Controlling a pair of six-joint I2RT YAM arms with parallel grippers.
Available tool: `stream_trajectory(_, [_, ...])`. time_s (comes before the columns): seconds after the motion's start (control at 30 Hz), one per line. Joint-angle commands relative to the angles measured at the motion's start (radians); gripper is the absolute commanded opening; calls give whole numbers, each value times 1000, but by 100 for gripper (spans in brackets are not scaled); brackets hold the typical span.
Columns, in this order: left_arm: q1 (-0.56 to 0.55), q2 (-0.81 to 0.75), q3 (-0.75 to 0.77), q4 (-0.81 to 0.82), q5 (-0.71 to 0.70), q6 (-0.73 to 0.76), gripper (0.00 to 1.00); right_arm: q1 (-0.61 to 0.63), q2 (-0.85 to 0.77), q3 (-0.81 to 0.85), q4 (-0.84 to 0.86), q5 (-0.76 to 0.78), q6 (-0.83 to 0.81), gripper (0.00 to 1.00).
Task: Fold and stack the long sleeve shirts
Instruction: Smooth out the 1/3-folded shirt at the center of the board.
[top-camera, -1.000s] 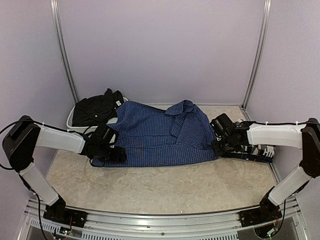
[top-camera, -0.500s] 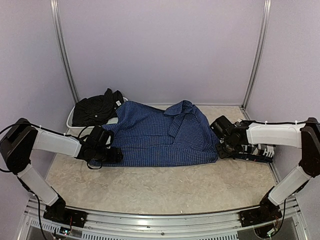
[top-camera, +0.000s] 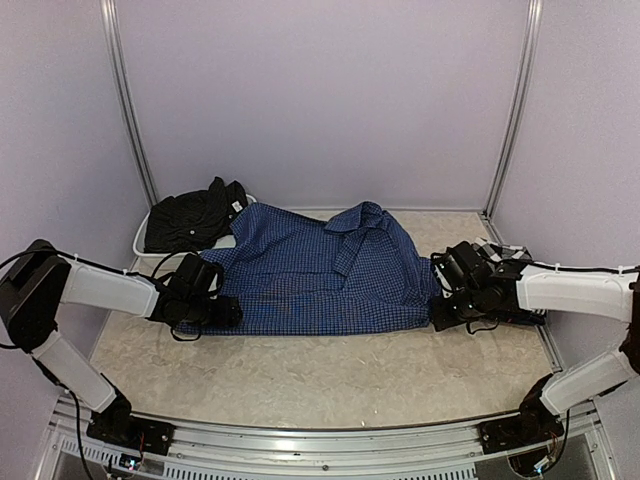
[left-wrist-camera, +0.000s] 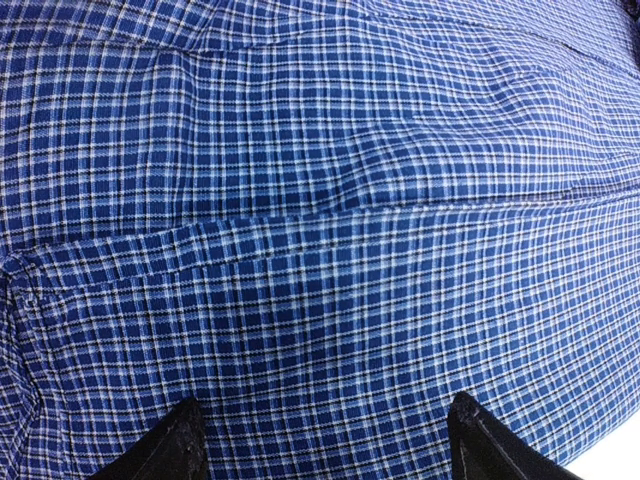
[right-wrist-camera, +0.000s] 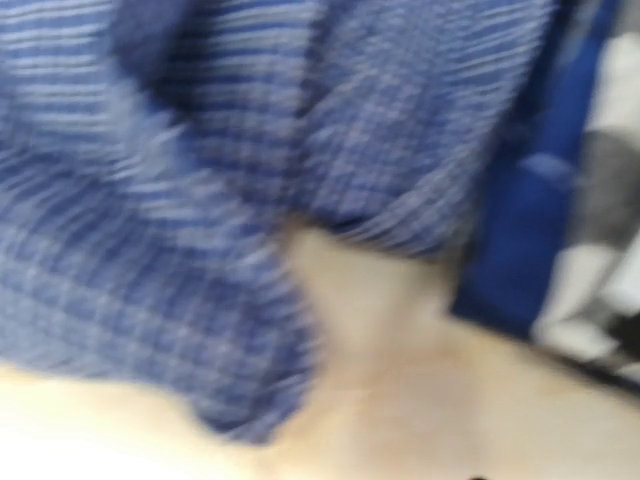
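Observation:
The blue shirt with fine dark check (top-camera: 320, 280) lies spread across the middle of the table, collar toward the back right. My left gripper (top-camera: 226, 312) is at its left hem. In the left wrist view the left gripper (left-wrist-camera: 330, 445) is open, its black fingertips (left-wrist-camera: 185, 445) wide apart over the blue cloth (left-wrist-camera: 320, 200). My right gripper (top-camera: 440, 308) is at the shirt's right edge. The right wrist view is blurred and shows blue cloth (right-wrist-camera: 200, 150) but not the fingers. The black-and-white check shirt (top-camera: 505, 250) lies behind the right arm and also shows in the right wrist view (right-wrist-camera: 610, 190). The plain black shirt (top-camera: 190, 218) lies at the back left.
The black shirt rests in a white bin (top-camera: 140, 243) against the back left wall. Beige tabletop (top-camera: 320, 375) shows in front of the blue shirt. Metal frame posts (top-camera: 508, 110) stand at the back corners.
My right arm has swung toward the near side along the shirt's right edge. My left gripper has shifted slightly left. The shirt's near hem has moved a little.

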Motion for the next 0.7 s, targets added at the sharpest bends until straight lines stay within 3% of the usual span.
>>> stream_trajectory(0.0, [-8, 24, -21, -102, 14, -22, 79, 29, -39, -73, 147, -136, 69, 60])
stream_trajectory(0.4, [-22, 27, -9, -105, 9, -23, 79, 31, 130, -70, 259, -85, 124, 57])
stream_trajectory(0.67, [-22, 33, -11, -102, 7, -20, 79, 24, 148, -63, 278, -8, 154, 53])
